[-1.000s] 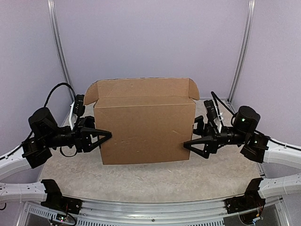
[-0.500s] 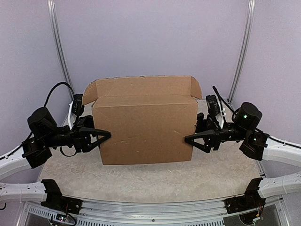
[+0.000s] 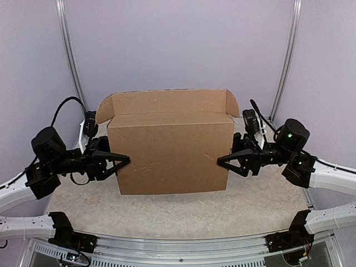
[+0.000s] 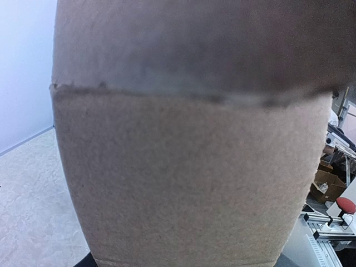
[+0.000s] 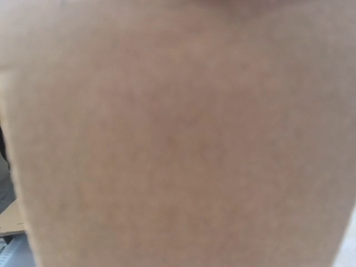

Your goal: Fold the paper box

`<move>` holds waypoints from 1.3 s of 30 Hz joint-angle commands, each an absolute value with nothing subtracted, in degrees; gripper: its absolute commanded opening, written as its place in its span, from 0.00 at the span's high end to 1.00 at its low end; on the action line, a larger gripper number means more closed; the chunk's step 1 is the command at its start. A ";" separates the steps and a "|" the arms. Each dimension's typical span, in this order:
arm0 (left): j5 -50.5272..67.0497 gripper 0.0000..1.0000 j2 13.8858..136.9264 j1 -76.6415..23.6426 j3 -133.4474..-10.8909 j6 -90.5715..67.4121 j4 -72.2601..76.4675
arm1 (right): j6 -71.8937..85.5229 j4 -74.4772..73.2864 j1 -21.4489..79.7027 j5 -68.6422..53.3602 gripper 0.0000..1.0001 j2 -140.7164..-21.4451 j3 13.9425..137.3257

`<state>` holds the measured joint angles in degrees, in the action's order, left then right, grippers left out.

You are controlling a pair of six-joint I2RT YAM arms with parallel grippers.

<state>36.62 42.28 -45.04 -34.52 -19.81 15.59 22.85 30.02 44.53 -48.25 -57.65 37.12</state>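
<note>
A plain brown cardboard paper box (image 3: 169, 153) is seen held in the air above the pale speckled worktop (image 3: 178, 214), directly between the two hands and touched by both. Its broad front face is turned toward the arm bases. Its top is covered by a flat panel, with a flap rising at the rear. A small side flap (image 3: 105, 108) is splayed outward above the left hand, and another (image 3: 232, 103) above the right hand.

The left hand (image 3: 127, 159) is laid against the box's left vertical edge, a little below mid-height. Its near finger (image 3: 118, 159) is pressed flat on the front face, while the other finger is hidden behind the cardboard. The edge is thus pinched between the two.

The right hand (image 3: 221, 160) is set at the opposite edge at about the same height. Its near finger (image 3: 228, 159) is likewise laid on the front face, and that edge is pinched between the fingers.

In the left wrist view the frame is almost filled by cardboard (image 4: 189, 178) just ahead of the hand, crossed by a ragged horizontal edge. In the right wrist view only blurred brown cardboard (image 5: 178, 139) is seen, very close to the hand.
</note>
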 commanded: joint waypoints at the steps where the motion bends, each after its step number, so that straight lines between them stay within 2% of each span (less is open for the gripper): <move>1: 35.07 0.88 41.75 -45.18 -34.48 -18.84 14.91 | 23.58 31.53 44.21 -49.39 0.71 -58.13 39.30; 3: 34.95 0.82 41.95 -45.18 -34.74 -18.65 14.60 | 23.04 30.45 44.16 -49.15 0.73 -58.02 39.20; 9: 33.01 0.37 42.62 -45.02 -35.87 -17.58 11.78 | 18.85 23.55 44.19 -46.13 0.77 -56.70 39.31; 12: 31.10 0.27 42.73 -44.85 -37.17 -16.45 8.60 | 13.66 16.74 44.21 -41.60 0.77 -55.57 39.79; 21: 24.20 0.14 37.54 -42.24 -38.56 -13.84 -0.58 | 5.34 11.20 44.21 -36.15 0.78 -52.96 36.83; 27: 19.61 0.09 34.28 -40.37 -40.10 -11.64 -7.15 | 1.57 22.32 44.21 -36.05 0.82 -52.01 29.10; 34: 5.42 0.12 37.56 -40.25 -44.00 -9.37 -12.00 | -5.49 31.48 44.21 -36.28 0.90 -55.38 23.69; 39: 9.02 0.14 41.92 -40.25 -44.18 -9.38 -11.04 | -6.76 35.47 44.21 -35.39 0.89 -60.81 22.74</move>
